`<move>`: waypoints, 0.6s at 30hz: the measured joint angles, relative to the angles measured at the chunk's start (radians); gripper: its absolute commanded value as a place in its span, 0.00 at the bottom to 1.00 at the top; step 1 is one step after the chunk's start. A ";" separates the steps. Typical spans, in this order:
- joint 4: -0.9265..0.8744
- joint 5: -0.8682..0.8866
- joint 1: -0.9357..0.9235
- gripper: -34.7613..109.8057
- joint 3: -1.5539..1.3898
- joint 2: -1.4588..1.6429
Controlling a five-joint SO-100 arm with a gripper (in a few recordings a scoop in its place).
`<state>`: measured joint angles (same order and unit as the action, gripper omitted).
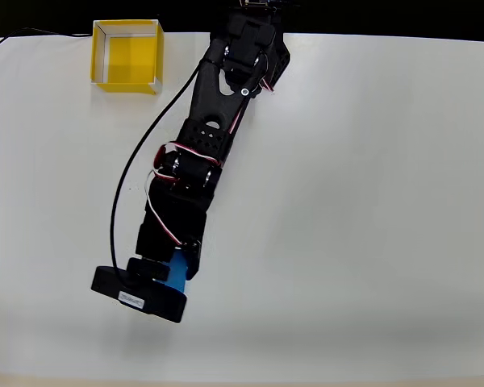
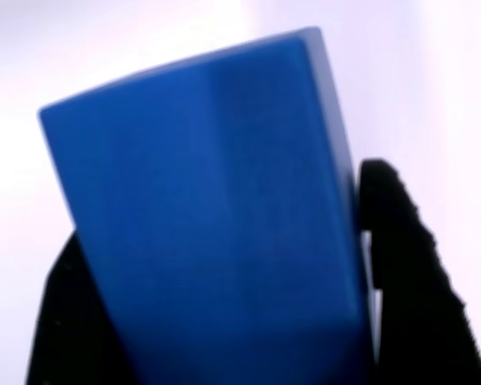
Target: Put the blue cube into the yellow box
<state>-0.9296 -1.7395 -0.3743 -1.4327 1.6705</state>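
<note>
The blue cube [image 1: 180, 271] sits between the fingers of my gripper [image 1: 171, 274] near the table's front left in the overhead view, mostly hidden under the black wrist. In the wrist view the blue cube [image 2: 208, 216] looms large and blurred, with a black finger [image 2: 405, 273] pressed against its right face and another at its lower left. My gripper [image 2: 224, 329] is shut on it. The yellow box [image 1: 133, 60] stands open-topped and empty at the far left corner of the table, well away from the gripper.
The black arm [image 1: 218, 121] stretches diagonally from its base at the top centre down to the front left. A black cable [image 1: 133, 173] loops beside it. The white table [image 1: 363, 201] spreads wide to the right.
</note>
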 measured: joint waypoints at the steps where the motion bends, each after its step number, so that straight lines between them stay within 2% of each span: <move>1: -0.006 0.000 -0.035 0.35 -0.005 0.005; 18: -0.091 -0.074 -0.644 0.35 -0.092 0.026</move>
<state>-1.0201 -1.8132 -1.0186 -1.5248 1.6966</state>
